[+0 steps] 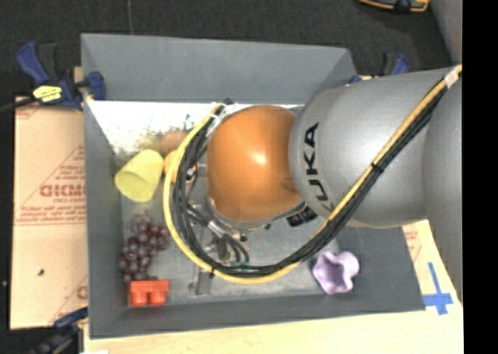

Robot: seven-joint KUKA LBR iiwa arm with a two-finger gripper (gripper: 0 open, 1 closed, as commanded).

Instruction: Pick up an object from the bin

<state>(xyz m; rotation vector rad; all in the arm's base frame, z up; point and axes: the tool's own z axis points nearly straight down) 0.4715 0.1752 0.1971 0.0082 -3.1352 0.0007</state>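
The gripper (220,255) hung at the frame's lower middle; open or closed, I couldn't tell. Grapes (140,247) and red block (148,292) lay nearby to its left, so it risked closing on nothing.

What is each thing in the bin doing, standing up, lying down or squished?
yellow cup: tipped on its side, by the left wall.
purple grapes: one bunch, lying flat below the cup.
orange-red block: lying flat in the lower left corner.
purple soft thing: crumpled, lying at the lower right.
robot arm: reaching in from the right, over the bin's middle.
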